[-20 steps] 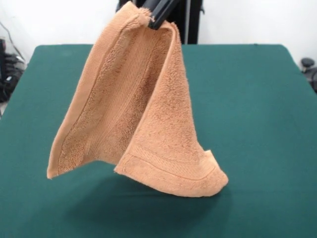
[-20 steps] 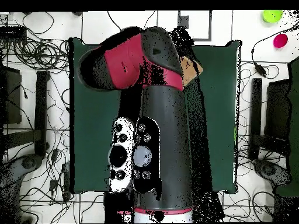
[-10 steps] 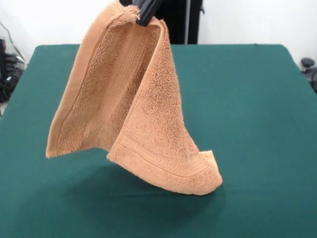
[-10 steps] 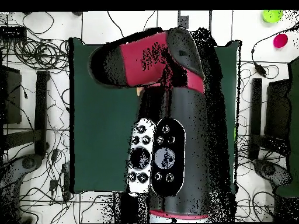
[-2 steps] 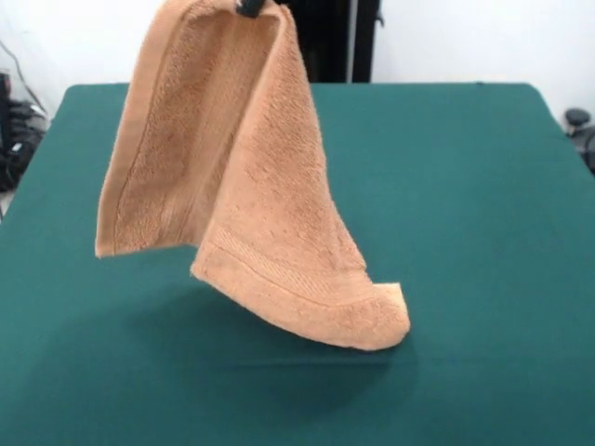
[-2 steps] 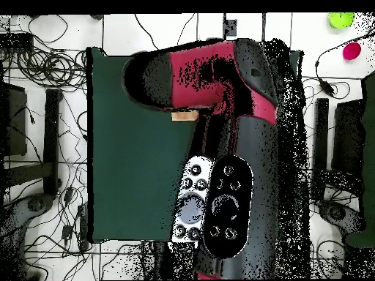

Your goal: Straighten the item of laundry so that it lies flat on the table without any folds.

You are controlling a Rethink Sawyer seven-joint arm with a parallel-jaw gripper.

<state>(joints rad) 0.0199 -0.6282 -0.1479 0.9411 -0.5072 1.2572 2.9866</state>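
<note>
The towel [image 5: 246, 186] hangs from the gripper [image 5: 249, 7], which shows only as a black tip at the 12 o'clock edge of the front view. The jaws are closed on the towel's top edge, pinching it where the cloth gathers into a peak. From that peak the towel drops in 2 layers folded along a vertical crease. The back layer falls toward 8 o'clock, its hemmed edge running down the outer side and its lower corner hanging free above the table [image 5: 483, 232]. The front layer sweeps toward 5 o'clock, widening as it goes, with its woven band and hem crossing near the bottom. Its lowest corner, at about 5 o'clock, rests on the green top and curls up into a small flap. The rest of the bottom hem slants upward toward 7 o'clock, clear of the surface, with a soft shadow beneath it.

In the overhead view the red and black arm [image 6: 212, 73] covers most of the table's middle. Only a small tan strip of towel [image 6: 184, 115] peeks out under it, near the table's center, slightly toward 12 o'clock. Cables [image 6: 44, 69] lie on the floor around the table.
</note>
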